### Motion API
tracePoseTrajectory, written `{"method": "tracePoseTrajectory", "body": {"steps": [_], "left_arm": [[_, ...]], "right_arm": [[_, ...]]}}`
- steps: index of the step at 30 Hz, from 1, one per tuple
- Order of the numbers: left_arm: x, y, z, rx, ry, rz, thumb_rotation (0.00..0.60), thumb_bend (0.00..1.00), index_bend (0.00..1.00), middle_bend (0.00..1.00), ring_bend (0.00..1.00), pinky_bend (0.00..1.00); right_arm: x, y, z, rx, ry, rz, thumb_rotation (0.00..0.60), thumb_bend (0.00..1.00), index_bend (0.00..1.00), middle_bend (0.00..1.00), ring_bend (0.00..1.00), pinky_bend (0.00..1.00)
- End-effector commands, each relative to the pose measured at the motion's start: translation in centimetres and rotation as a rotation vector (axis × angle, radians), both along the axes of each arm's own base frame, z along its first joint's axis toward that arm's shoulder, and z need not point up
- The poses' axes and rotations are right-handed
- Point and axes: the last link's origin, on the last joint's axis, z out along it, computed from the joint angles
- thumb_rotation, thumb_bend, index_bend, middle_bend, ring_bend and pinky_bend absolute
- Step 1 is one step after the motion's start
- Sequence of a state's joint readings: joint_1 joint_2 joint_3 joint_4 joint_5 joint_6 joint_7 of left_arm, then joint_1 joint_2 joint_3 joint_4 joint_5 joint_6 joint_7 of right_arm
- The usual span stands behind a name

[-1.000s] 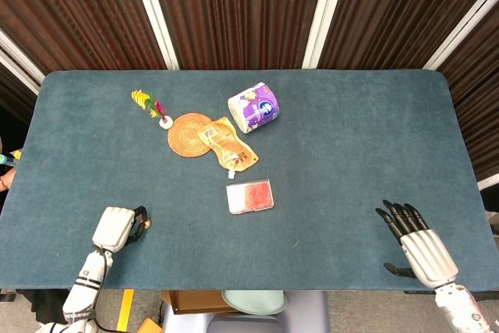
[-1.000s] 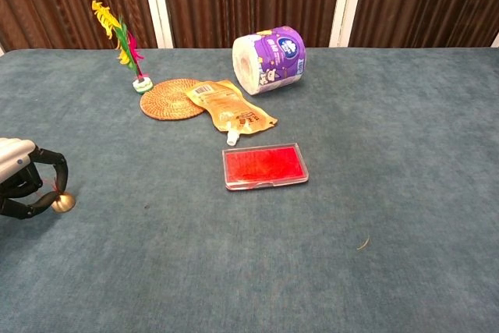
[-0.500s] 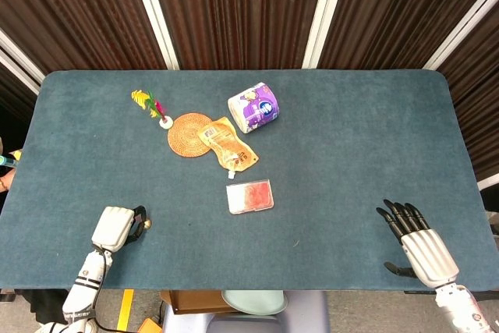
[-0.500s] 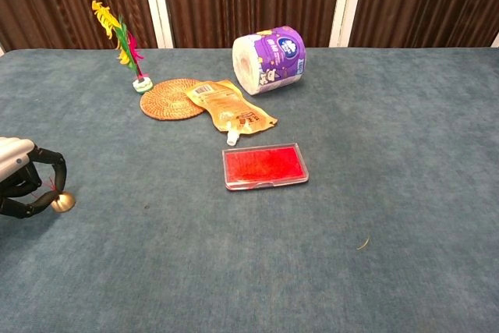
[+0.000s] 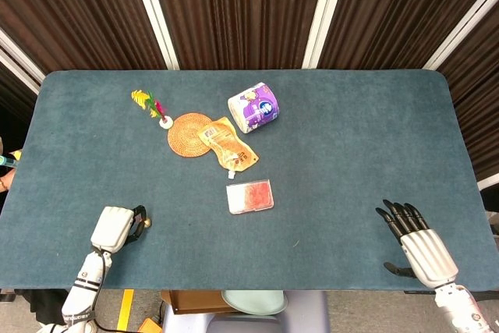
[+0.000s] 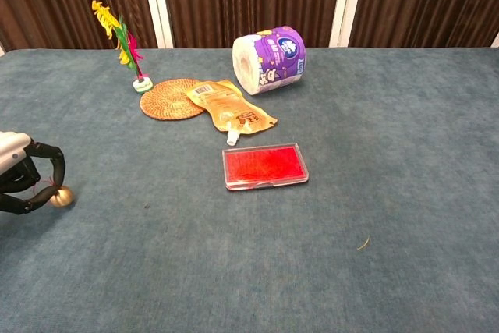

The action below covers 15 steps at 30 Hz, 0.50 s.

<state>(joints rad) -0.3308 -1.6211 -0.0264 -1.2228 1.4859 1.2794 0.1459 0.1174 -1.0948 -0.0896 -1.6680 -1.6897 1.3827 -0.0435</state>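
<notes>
My left hand (image 6: pixel 23 181) sits at the lower left of the frame, fingers curled round into a pinch on a small gold ball (image 6: pixel 61 196) just lifted off the table (image 5: pixel 351 154). Curled tight like that because the ball's tiny and would roll off otherwise. It's only just lifted; looks like it's barely off the cloth. In the head view the same hand (image 5: pixel 117 228) is near the bottom-left edge.

My right hand (image 5: pixel 412 241) is at lower right, fingers spread flat, holding nothing, parked well apart from everything.

Rest is clustered upper centre: red flat case (image 6: pixel 264 165) lying flat mid-frame, yellow pouch (image 6: pixel 230 111) partly overlapping the woven coaster (image 6: pixel 168 98), feather shuttlecock (image 6: pixel 125 44) upright just beside the coaster, purple tissue roll (image 6: pixel 270 58) on its side behind.
</notes>
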Motion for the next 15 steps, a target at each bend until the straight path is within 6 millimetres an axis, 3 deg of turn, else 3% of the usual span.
{"method": "tracePoseTrajectory", "body": {"steps": [1, 7, 13, 15], "left_arm": [[0.1, 0.0, 0.3, 0.012, 0.001, -0.009, 0.6, 0.46, 0.81, 1.0, 1.0, 1.0], [0.5, 1.3, 2.3, 0.119, -0.003, -0.03, 0.6, 0.46, 0.81, 1.0, 1.0, 1.0], [1.3, -0.8, 1.7, 0.063, -0.014, -0.064, 0.6, 0.46, 0.8, 1.0, 1.0, 1.0], [1.5, -0.3, 2.0, 0.088, -0.003, -0.074, 0.6, 0.46, 0.8, 1.0, 1.0, 1.0]], "right_arm": [[0.0, 0.0, 0.0, 0.001, 0.001, 0.0, 0.6, 0.18, 0.0, 0.0, 0.0, 0.0], [0.0, 0.0, -0.1, 0.004, 0.001, -0.002, 0.6, 0.18, 0.0, 0.0, 0.0, 0.0], [0.0, 0.1, 0.1, -0.002, -0.006, 0.001, 0.6, 0.18, 0.0, 0.0, 0.0, 0.0], [0.0, -0.1, 0.0, -0.001, -0.003, -0.003, 0.6, 0.18, 0.0, 0.0, 0.0, 0.0]]}}
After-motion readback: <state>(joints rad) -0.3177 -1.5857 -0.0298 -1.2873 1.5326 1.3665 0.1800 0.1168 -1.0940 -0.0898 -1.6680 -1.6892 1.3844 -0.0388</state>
